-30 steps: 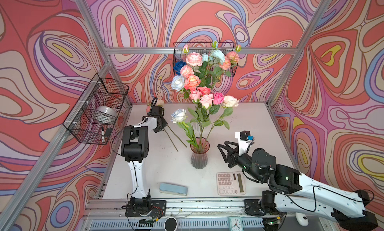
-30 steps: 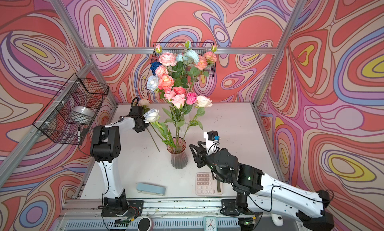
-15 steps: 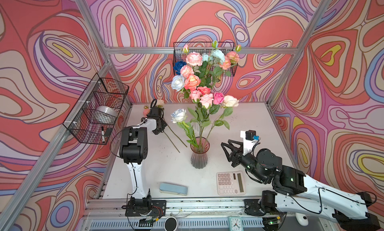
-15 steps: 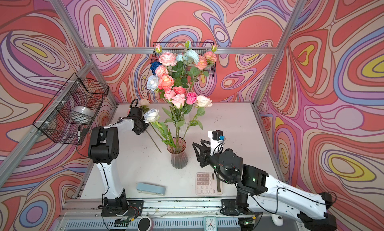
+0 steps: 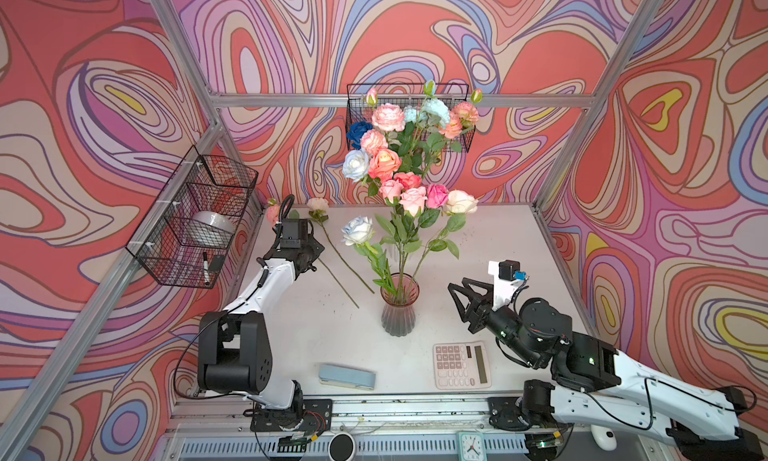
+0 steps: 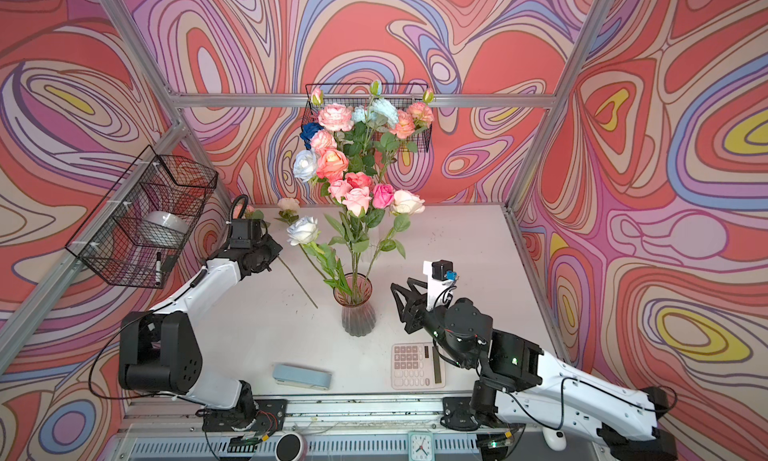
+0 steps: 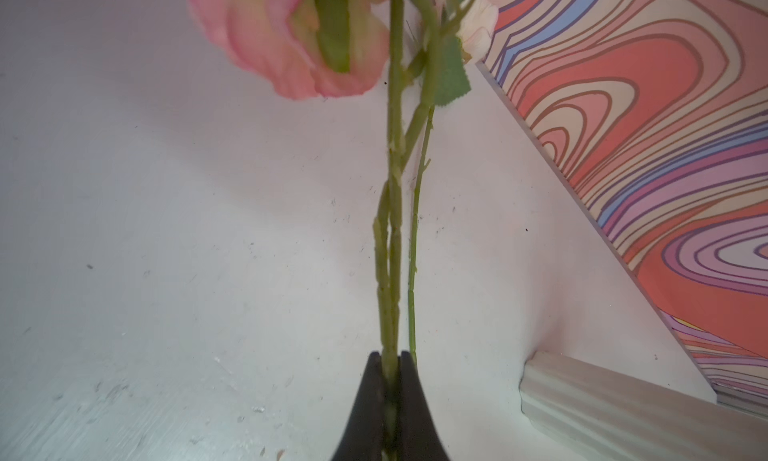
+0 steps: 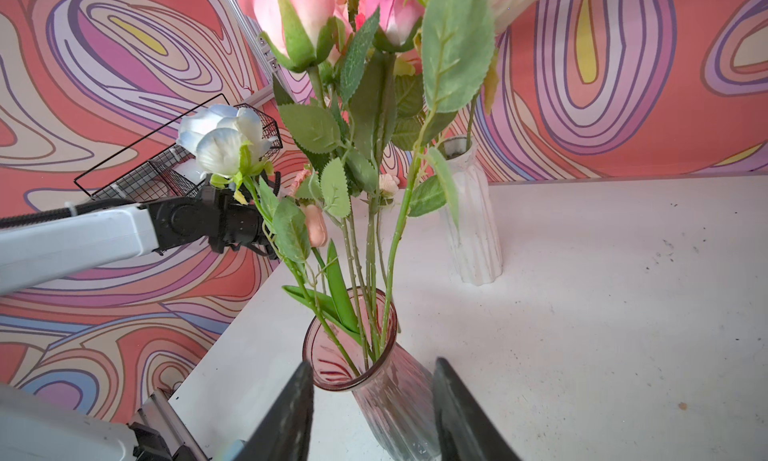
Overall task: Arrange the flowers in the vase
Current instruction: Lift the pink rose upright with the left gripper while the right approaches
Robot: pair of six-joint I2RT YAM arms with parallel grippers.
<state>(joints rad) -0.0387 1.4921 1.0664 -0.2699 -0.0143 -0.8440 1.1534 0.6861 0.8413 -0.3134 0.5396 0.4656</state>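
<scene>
A pink ribbed glass vase (image 5: 398,309) (image 6: 357,309) (image 8: 374,380) stands mid-table with several flowers (image 5: 411,199) in it: pink, cream and a pale blue one (image 5: 357,229). At the back left, a loose cream flower lies on the table and a pink one is held above it. My left gripper (image 5: 309,253) (image 7: 390,359) is shut on the green stem (image 7: 392,230) of the pink flower (image 7: 266,43); a thinner stem runs alongside, outside the jaws. Just right of the vase, my right gripper (image 5: 455,297) (image 8: 372,362) is open and holds nothing.
A white vase (image 8: 473,226) with a tall bouquet (image 5: 399,130) stands behind the glass one. A calculator (image 5: 461,365) and a blue-grey case (image 5: 347,376) lie near the front edge. Wire baskets hang on the left wall (image 5: 195,214) and back wall (image 5: 457,118).
My left gripper's jaws have shut on the pink flower's stem at the back left. The right arm has shifted only slightly beside the vase.
</scene>
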